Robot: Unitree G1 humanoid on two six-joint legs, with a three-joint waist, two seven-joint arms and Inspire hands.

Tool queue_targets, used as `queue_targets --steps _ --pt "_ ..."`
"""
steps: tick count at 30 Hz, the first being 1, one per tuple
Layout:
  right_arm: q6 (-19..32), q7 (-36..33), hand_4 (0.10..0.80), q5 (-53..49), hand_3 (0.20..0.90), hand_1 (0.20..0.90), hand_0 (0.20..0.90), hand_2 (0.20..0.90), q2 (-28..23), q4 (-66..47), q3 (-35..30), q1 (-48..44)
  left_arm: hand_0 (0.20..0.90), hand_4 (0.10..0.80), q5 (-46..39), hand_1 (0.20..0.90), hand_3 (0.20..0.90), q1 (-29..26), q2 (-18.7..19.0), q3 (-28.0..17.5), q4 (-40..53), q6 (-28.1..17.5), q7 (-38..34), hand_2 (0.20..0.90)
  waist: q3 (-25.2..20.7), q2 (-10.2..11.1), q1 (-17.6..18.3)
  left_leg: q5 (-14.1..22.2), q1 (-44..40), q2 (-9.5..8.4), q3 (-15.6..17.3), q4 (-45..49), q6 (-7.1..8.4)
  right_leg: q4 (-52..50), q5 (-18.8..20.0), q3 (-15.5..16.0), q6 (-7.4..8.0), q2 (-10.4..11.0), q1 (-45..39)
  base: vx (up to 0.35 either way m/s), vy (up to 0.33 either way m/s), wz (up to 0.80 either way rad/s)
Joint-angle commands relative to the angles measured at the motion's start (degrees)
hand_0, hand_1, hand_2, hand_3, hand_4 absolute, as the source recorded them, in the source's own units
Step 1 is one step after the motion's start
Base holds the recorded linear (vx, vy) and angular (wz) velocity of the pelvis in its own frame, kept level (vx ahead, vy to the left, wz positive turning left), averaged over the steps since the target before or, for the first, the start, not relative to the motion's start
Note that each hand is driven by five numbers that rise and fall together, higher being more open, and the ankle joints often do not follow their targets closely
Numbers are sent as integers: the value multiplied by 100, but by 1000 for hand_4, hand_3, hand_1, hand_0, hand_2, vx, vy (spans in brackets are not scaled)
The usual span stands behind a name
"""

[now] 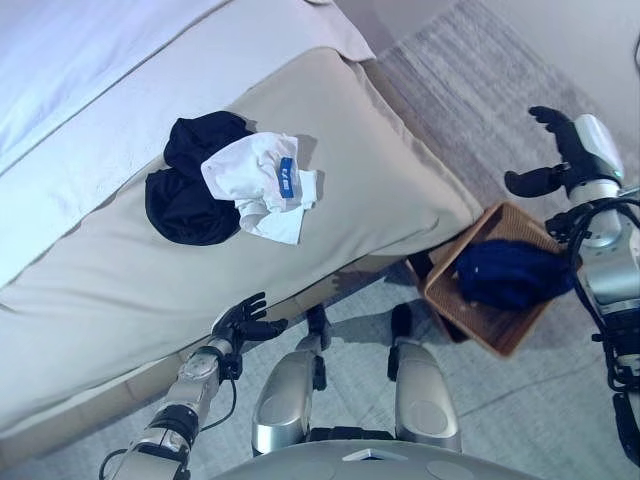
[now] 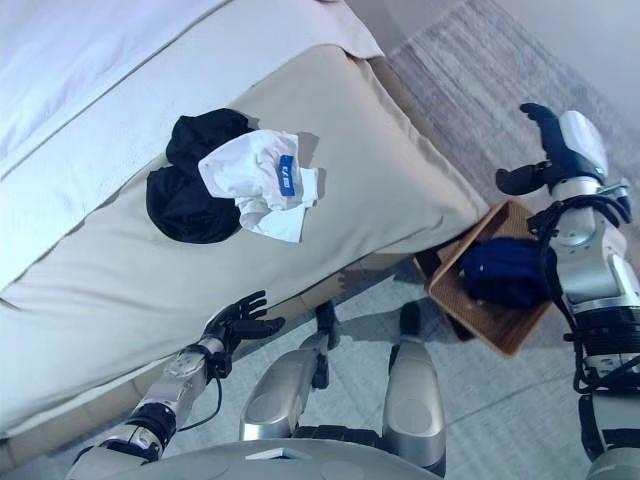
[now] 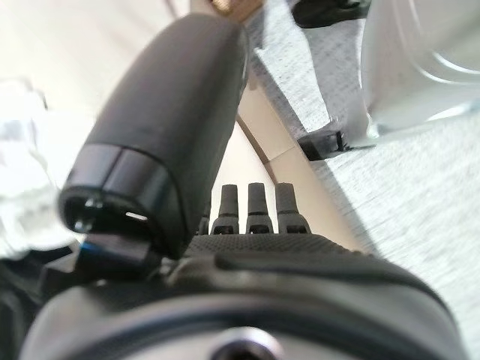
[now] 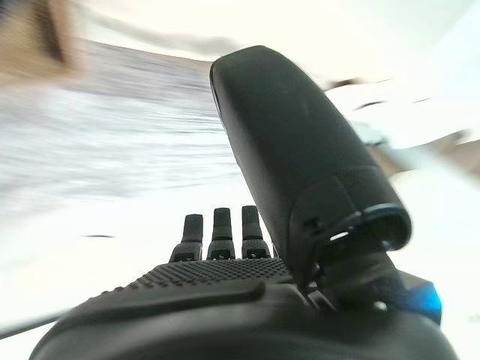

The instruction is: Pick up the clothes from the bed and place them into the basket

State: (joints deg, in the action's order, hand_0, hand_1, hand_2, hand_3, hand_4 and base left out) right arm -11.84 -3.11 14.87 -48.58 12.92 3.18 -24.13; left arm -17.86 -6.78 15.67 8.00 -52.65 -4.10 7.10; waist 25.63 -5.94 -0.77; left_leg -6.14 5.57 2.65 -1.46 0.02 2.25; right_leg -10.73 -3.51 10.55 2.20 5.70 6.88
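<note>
A white garment with a blue label (image 1: 262, 182) lies on top of a black garment (image 1: 190, 190) on the beige bed cover (image 1: 370, 190). A brown wicker basket (image 1: 470, 318) stands on the floor at the bed's corner with a dark blue garment (image 1: 508, 274) in it. My left hand (image 1: 243, 322) is open and empty, low at the bed's near edge. My right hand (image 1: 560, 150) is open and empty, raised above and beyond the basket. Both hands also show in the right eye view, the left hand (image 2: 238, 322) and the right hand (image 2: 550, 150).
A white sheet (image 1: 90, 60) covers the far part of the bed. Grey carpet (image 1: 470, 90) lies beyond the bed's corner, and pale grey floor (image 1: 520, 400) surrounds the basket.
</note>
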Motion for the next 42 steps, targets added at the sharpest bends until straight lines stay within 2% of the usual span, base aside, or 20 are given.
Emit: queue_targets --steps 1,7,9,13,14,20,26,27,28,33,36,39,42 --pt "335 -7 800 408 900 900 900 900 143 -12 334 -503 900 800 291 900 900 694 466 84 -291 -49 3 900 -865 674 -565 898 31 -550 -77 591 -363 96 -78 221 -26 62 -209 158 191 72" --pt "6 -201 800 353 900 900 900 900 314 1262 1162 -1601 900 800 173 900 900 609 668 158 -518 -13 12 900 -610 665 -1245 913 254 -742 -497 840 -499 -105 -113 708 34 298 -327 65 154 65" --pt "-104 -257 800 343 900 900 900 900 361 1525 1285 -1848 900 800 139 900 900 561 712 176 -525 5 29 900 -556 654 -1343 892 340 -770 -556 868 -504 -133 -107 776 36 333 -309 -35 82 48" --pt "-576 -466 800 269 900 900 900 900 589 2885 1914 -2924 900 800 -111 900 900 371 930 269 -434 70 93 900 -250 586 -1827 748 775 -854 -776 907 -503 -224 -41 1065 45 455 -163 -52 61 49" --pt "-731 -444 800 162 900 900 900 900 672 3221 2036 -3134 900 800 -157 900 900 338 969 291 -412 62 109 900 -183 597 -1945 840 823 -849 -823 916 -471 -293 -150 1057 85 471 -137 -28 -17 47" --pt "-1272 -25 800 -24 900 900 900 900 1024 4970 2359 -3828 900 800 -309 900 900 207 949 347 -253 -56 97 900 86 560 -2402 659 1346 -850 -930 952 -472 -463 -88 1446 129 620 252 -74 8 21" --pt "-1312 607 800 -76 900 900 900 900 1146 5344 2466 -3871 900 800 -328 900 900 171 975 438 112 -60 -28 900 244 627 -2572 575 1542 -856 -1012 947 -444 -444 -61 1611 164 566 318 -24 -56 15" --pt "-1233 644 287 -210 387 460 460 460 1149 5354 2479 -3876 900 800 -323 900 900 158 998 452 184 -35 -38 900 265 643 -2579 557 1551 -847 -1036 926 -440 -440 -72 1604 167 535 320 -11 -128 8" --pt "-1152 580 100 -396 200 300 300 300 1151 5352 2461 -3889 900 800 -326 900 900 135 1023 484 228 -22 -45 900 278 662 -2582 539 1541 -836 -1066 888 -429 -416 -84 1601 168 498 307 -10 -119 3" --pt "-840 117 100 -636 200 300 300 300 1196 5171 2399 -4066 900 800 -264 900 900 105 1021 558 240 -51 -47 900 303 699 -2548 521 1417 -767 -1103 759 -382 -357 -128 1553 170 408 239 -18 -72 -2" --pt "-665 -488 100 -991 200 300 300 300 1162 4765 2379 -4133 900 800 -274 900 900 171 990 615 211 -119 -92 900 283 707 -2459 531 1259 -698 -1059 657 -354 -272 -135 1481 179 352 158 -24 -40 -6" --pt "-605 -1428 100 -1444 200 300 300 300 1119 3781 2141 -4052 900 800 -240 900 900 295 910 586 116 -174 -156 900 171 755 -2284 572 979 -592 -953 492 -308 -69 -134 1342 189 259 -34 -4 -25 -8" --pt "-353 -2206 100 -1406 200 300 300 300 1049 2654 1660 -3695 900 800 -141 900 900 479 846 455 33 -174 -193 900 -28 855 -2081 623 669 -512 -843 303 -279 190 -100 1203 203 150 -258 5 -19 -27"
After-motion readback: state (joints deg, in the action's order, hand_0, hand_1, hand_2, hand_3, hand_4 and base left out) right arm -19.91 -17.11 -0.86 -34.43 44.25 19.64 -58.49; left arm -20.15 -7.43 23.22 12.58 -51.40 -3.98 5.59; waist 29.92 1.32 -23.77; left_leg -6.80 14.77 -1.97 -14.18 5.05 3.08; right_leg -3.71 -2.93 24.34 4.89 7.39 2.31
